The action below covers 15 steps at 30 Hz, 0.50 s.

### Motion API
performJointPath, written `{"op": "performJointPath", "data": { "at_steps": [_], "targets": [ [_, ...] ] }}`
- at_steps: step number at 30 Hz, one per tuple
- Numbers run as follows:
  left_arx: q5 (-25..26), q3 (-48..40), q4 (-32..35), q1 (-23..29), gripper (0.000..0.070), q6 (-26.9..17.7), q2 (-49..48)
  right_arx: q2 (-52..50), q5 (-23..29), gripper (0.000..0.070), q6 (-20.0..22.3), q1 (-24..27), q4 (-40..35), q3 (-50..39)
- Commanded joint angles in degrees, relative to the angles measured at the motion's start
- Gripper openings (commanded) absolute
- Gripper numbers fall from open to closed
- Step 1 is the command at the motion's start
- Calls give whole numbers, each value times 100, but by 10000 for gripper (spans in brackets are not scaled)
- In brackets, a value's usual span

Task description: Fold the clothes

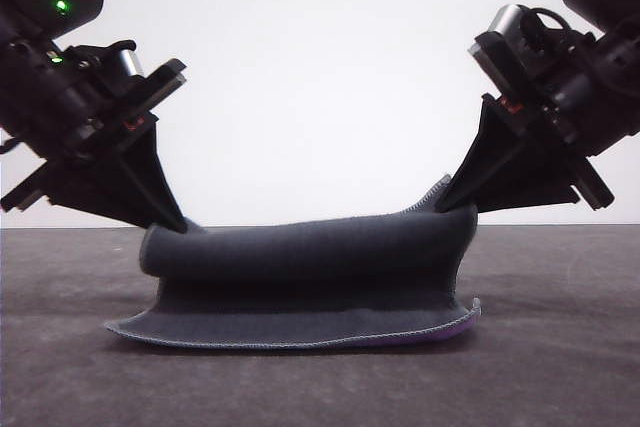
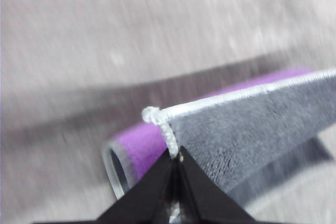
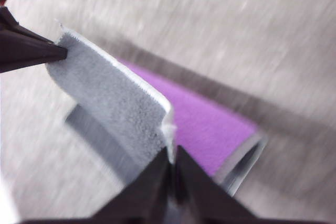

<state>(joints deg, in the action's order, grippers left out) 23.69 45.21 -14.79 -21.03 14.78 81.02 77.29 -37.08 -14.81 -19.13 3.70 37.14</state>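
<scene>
1. On the table (image 1: 560,367), front view: cloth (image 1: 310,282) half folded, far edge lifted by the left gripper (image 1: 178,224) and right gripper (image 1: 448,199), each clamped on a corner.
2. Left wrist: gripper (image 2: 177,157) pinches the cloth's (image 2: 252,124) stitched corner above the table (image 2: 131,30).
3. Right wrist: gripper (image 3: 171,153) pinches the cloth (image 3: 113,98); left gripper (image 3: 58,52) grips the opposite corner.

From my station the front camera gives me a plain white wall (image 1: 320,77), evenly and brightly lit, with no seam or fixture that I can make out. It meets a dark grey, matte, faintly mottled tabletop (image 1: 80,377) along a straight level line. Through the wrist cameras that same surface looks paler grey and motion-blurred (image 2: 131,19).
</scene>
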Motion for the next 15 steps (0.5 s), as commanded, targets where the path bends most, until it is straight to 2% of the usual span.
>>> {"op": "performJointPath", "data": {
  "at_steps": [1,2,4,6,15],
  "targets": [
    [-53,10,-121,-71,66,62,-71,-58,6,187,25,-102,108,25],
    [-79,4,-256,-101,125,72,-148,-136,5,227,24,-149,217,25],
    [-142,4,-519,-146,235,71,-315,-329,7,230,23,-233,367,25],
    [-177,4,-764,-163,304,71,-520,-557,8,230,-10,-300,472,25],
    [-347,4,-1847,-166,318,76,-1624,-1609,130,230,-591,-329,1508,25]
  ]
}}
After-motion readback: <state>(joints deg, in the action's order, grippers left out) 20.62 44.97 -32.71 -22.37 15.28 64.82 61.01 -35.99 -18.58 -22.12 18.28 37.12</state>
